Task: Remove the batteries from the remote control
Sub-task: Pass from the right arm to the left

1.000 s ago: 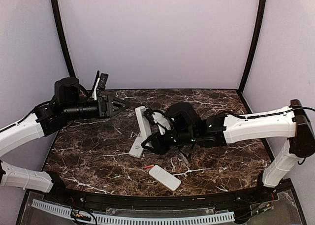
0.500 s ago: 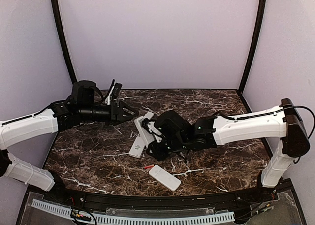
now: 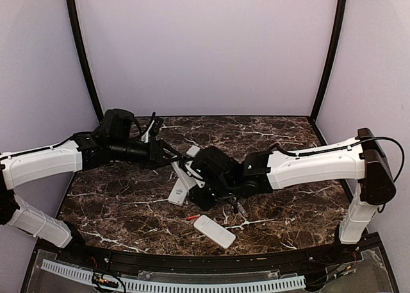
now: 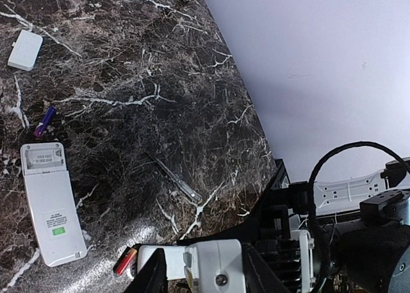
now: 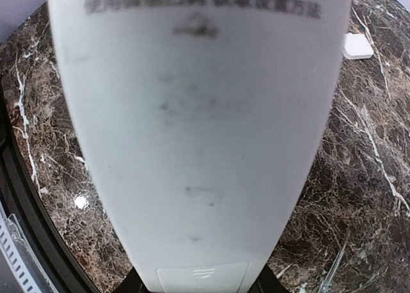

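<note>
Straddling the far end of the remote (image 3: 180,185), the left gripper (image 4: 205,275) has a finger on each side of the white casing; whether they press on it yet cannot be told. The right gripper (image 5: 200,285) is clamped on the same remote, holding it tilted. Its batteries are hidden. The left probably wants a square hold and a pull along the remote's length while the right grips firm. On the bench (image 3: 122,206), an orange-red battery (image 3: 191,217) lies just left of a second remote (image 3: 214,231); a purple battery (image 4: 43,121) lies near a third remote's open end.
</note>
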Robot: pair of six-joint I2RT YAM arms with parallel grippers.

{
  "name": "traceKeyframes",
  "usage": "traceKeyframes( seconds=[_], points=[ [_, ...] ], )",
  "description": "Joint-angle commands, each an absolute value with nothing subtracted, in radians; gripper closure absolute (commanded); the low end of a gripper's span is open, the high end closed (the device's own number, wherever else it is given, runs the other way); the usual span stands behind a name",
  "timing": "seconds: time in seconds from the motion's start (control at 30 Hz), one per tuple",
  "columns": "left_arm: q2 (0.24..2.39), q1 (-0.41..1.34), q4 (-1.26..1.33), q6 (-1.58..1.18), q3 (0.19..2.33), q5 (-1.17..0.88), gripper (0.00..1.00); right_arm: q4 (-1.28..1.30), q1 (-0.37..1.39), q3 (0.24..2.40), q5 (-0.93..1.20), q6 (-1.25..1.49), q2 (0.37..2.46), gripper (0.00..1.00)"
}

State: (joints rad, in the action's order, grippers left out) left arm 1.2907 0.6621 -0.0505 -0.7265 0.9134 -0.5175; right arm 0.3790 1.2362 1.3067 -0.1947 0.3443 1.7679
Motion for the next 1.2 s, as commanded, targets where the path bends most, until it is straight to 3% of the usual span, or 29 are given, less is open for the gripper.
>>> traceKeyframes(
  seconds=[0.0,0.43,0.53,0.7,0.8,0.93,1.17],
  points=[
    [1.302,0.67,-0.111,-0.722,0.932,-0.532,0.62,0.394,1.259,1.361,-0.255,0.326,1.79,1.0],
    [1.283,0.673,-0.051,-0.77,0.88,-0.577,0.91,0.409,1.26,1.355,-0.32,0.366,1.79,1.0],
    [1.278,0.673,-0.036,-0.785,0.871,-0.568,0.97,0.385,1.259,1.334,-0.323,0.379,1.771,0.85],
    [1.232,0.673,-0.028,-0.81,0.855,-0.482,1.0,0.303,1.259,1.257,-0.307,0.412,1.698,0.35],
    [1.178,0.666,-0.023,-0.829,0.831,-0.413,1.0,0.192,1.248,1.166,-0.27,0.464,1.611,0.16],
    [1.105,0.645,0.076,-0.878,0.757,-0.379,1.0,-0.053,1.217,1.007,-0.163,0.601,1.473,0.08],
    [1.041,0.633,0.254,-0.883,0.7,-0.433,1.0,-0.476,1.138,0.798,0.028,0.905,1.422,0.09]
  ],
)
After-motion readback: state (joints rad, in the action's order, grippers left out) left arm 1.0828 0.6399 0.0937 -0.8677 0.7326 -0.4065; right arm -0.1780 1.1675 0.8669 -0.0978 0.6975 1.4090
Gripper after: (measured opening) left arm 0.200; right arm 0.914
